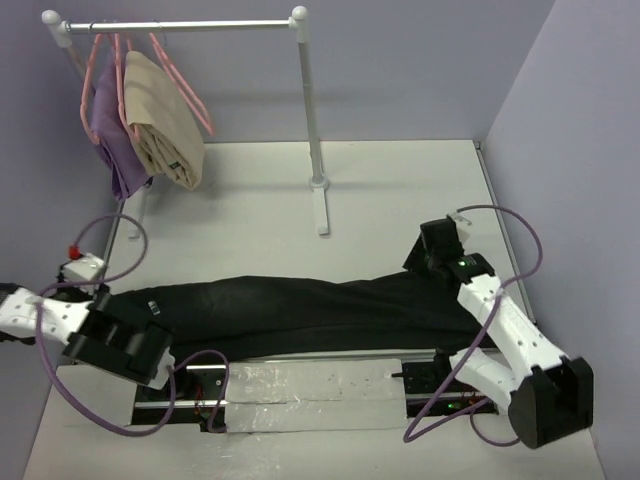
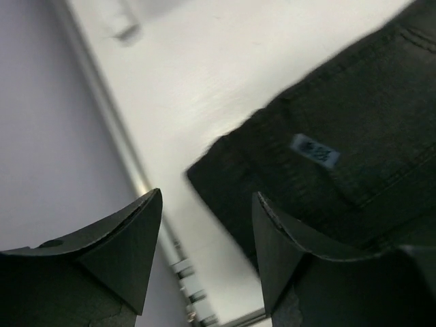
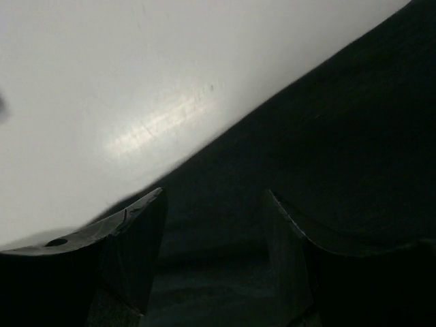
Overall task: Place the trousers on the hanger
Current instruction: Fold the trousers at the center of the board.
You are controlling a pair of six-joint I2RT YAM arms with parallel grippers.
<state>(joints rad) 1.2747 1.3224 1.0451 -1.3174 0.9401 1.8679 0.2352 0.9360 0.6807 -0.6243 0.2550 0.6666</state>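
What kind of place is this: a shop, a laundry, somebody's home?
Probably a robot test booth, not a shop: plain lilac walls box in a white table, two robot arms sit at its near edge, and a small garment rail holds pink hangers.

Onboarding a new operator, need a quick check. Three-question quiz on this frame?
1. True or false: the trousers hang on the rail.
2. The left gripper is: A open, B shut on cloth, C holding a hanger.
3. Fill in: beside the purple garment hangs a folded garment coloured ____.
Key: 1 false, they lie on the table; 2 A; 3 beige.
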